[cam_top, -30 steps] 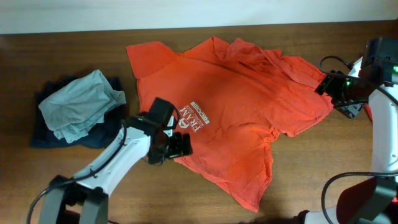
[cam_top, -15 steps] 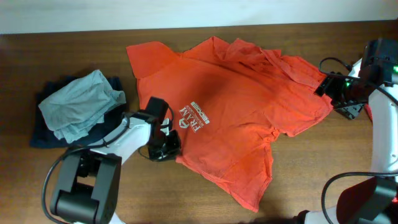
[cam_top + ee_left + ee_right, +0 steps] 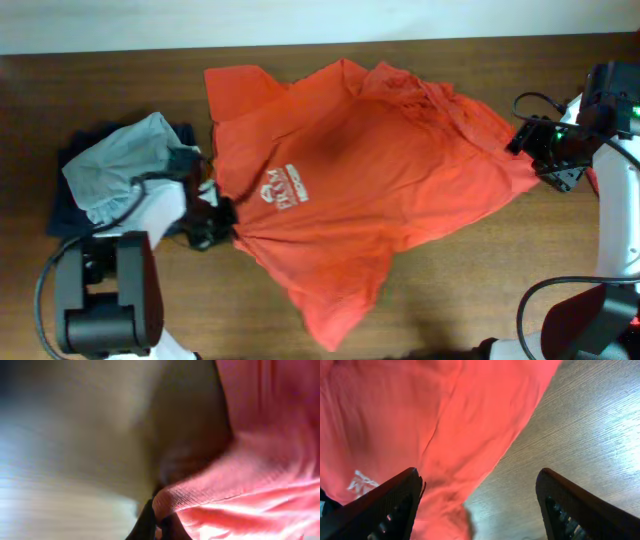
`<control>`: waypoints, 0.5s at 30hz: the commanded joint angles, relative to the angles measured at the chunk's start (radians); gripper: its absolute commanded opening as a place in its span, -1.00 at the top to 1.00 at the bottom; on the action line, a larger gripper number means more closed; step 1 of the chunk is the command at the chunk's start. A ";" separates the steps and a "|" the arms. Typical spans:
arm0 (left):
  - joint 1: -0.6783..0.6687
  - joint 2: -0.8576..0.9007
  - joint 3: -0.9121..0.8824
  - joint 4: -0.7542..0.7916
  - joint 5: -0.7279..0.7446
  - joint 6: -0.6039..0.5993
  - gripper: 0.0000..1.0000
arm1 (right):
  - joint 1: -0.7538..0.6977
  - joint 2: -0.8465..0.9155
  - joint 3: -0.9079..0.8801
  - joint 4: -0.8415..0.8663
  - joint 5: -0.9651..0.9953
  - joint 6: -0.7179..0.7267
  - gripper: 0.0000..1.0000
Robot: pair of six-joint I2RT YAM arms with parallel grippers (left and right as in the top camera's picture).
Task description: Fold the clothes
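T-shirt (image 3: 380, 170): red-orange and short-sleeved, it lay spread but wrinkled across the middle of the table, with 1 sleeve pointing to the far left corner and 1 long corner trailing toward the near edge.
Print: a small white logo (image 3: 283, 188) sat on the shirt's left part, near the left gripper; its lettering was only partly readable.
Left gripper (image 3: 213, 224): it sat low at the shirt's left edge, clamped on a pinch of the cloth, which drew to a point there. In the blurred left wrist view, a fold of the T-shirt (image 3: 200, 495) ran down between dark fingertips (image 3: 146, 522).
Right gripper (image 3: 547, 165): it was at the shirt's right edge. In the right wrist view, the right gripper (image 3: 477, 474) had its 2 fingers (image 3: 390, 505) spread wide, with the T-shirt (image 3: 420, 415) and bare wood beneath them.
Side pile: a crumpled grey garment (image 3: 125, 165) lay on top of a dark garment (image 3: 70, 218) at the table's left, just beside the left arm.
Table (image 3: 500, 280): brown wood grain.
Wall (image 3: 300, 20): a pale strip ran along the far edge.
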 commanded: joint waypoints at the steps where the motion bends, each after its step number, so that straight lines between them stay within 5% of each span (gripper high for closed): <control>1: 0.069 0.007 0.086 0.005 -0.091 0.106 0.99 | 0.006 -0.026 0.006 0.003 -0.005 -0.010 -0.51; 6: 0.107 0.007 0.175 -0.033 -0.167 0.125 0.99 | 0.006 -0.026 0.002 0.018 0.012 -0.012 -0.80; 13: 0.113 0.006 0.232 -0.162 -0.200 0.113 0.99 | 0.009 -0.006 -0.063 0.131 0.000 -0.085 -0.87; 15: 0.113 0.006 0.232 -0.196 -0.200 0.113 0.74 | 0.014 0.009 -0.096 0.180 -0.055 -0.143 -0.88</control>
